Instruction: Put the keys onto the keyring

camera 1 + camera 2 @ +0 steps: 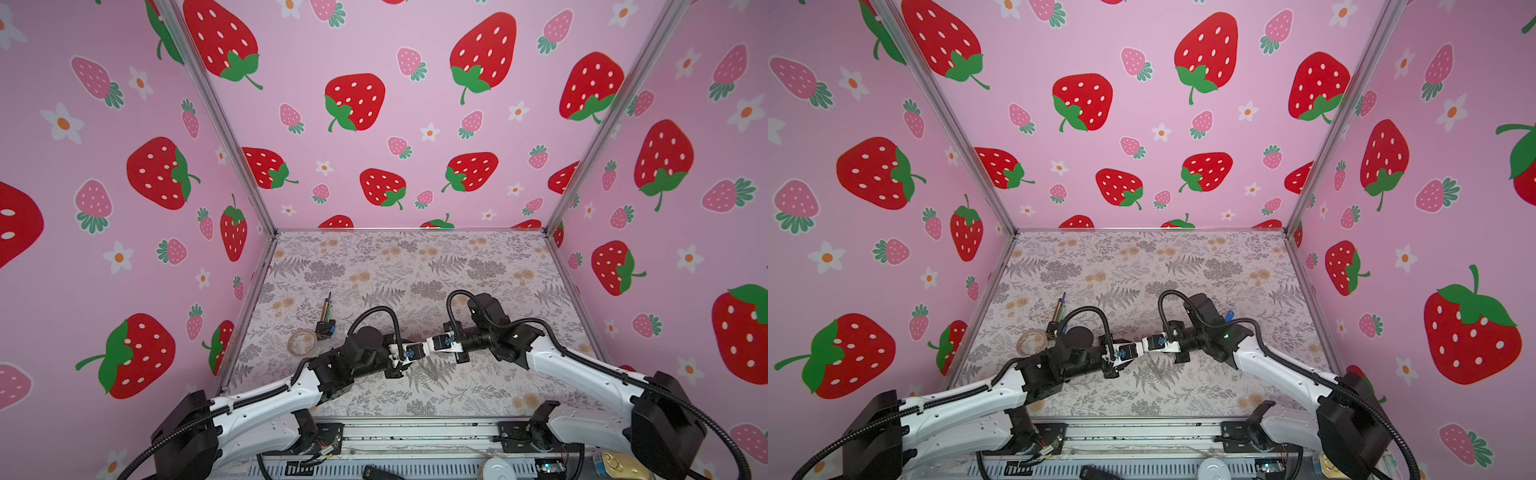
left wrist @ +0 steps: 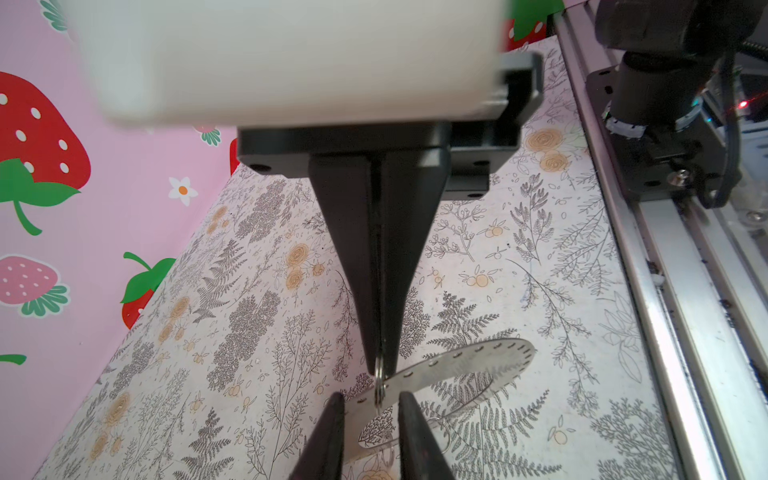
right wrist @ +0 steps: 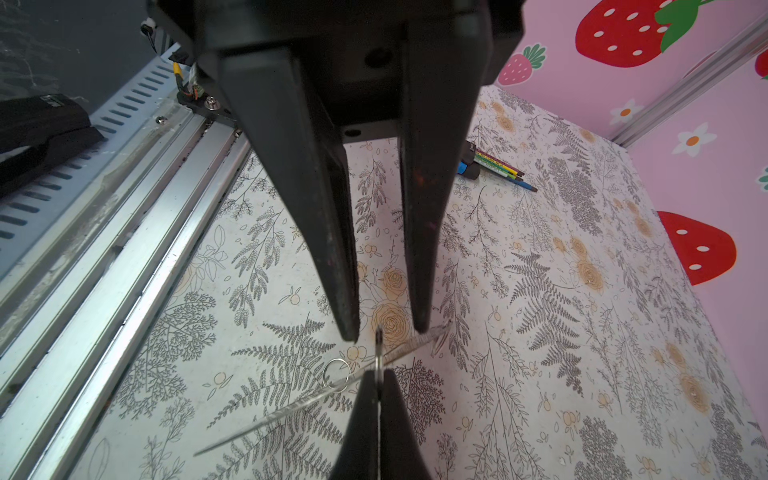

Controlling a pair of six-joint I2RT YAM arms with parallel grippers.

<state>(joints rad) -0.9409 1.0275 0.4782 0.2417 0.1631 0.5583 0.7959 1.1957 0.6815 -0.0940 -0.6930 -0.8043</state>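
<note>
- A translucent tape roll (image 1: pixel 302 342) and a bundle of coloured pencils (image 1: pixel 326 311) lie near the left edge of the floral table (image 1: pixel 415 266), well apart from both grippers.
- The left gripper (image 2: pixel 371 398) has its fingers parted on either side of the rim of the keyring (image 2: pixel 478 359); I cannot tell whether they press on it.
- The keyring, a flat disc with small holes round its rim, sits tilted at mid-table between the grippers, with a small wire ring (image 3: pixel 336 374) hanging on it.
- The right gripper (image 3: pixel 379 376) meets the left one tip to tip, its fingers clenched on a silver loop (image 2: pixel 378 384), which touches the keyring's rim.
</note>
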